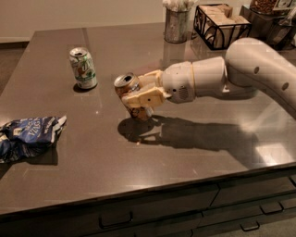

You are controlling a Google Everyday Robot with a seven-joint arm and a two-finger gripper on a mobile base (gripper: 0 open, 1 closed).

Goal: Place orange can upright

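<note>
The orange can [128, 88] has a silver top with a pull tab and sits tilted in my gripper [138, 95], top leaning up and to the left. Its lower end is close over the dark table [194, 139], near its own shadow. My gripper's tan fingers [143, 98] are shut around the can's body and hide most of the label. My white arm [240, 69] reaches in from the right.
A green-and-white can [83, 68] stands upright at the left. A crumpled blue chip bag [27, 136] lies at the near left edge. A metal cup [177, 24], a wire basket of packets [222, 23] and a bowl [268, 9] stand at the back right.
</note>
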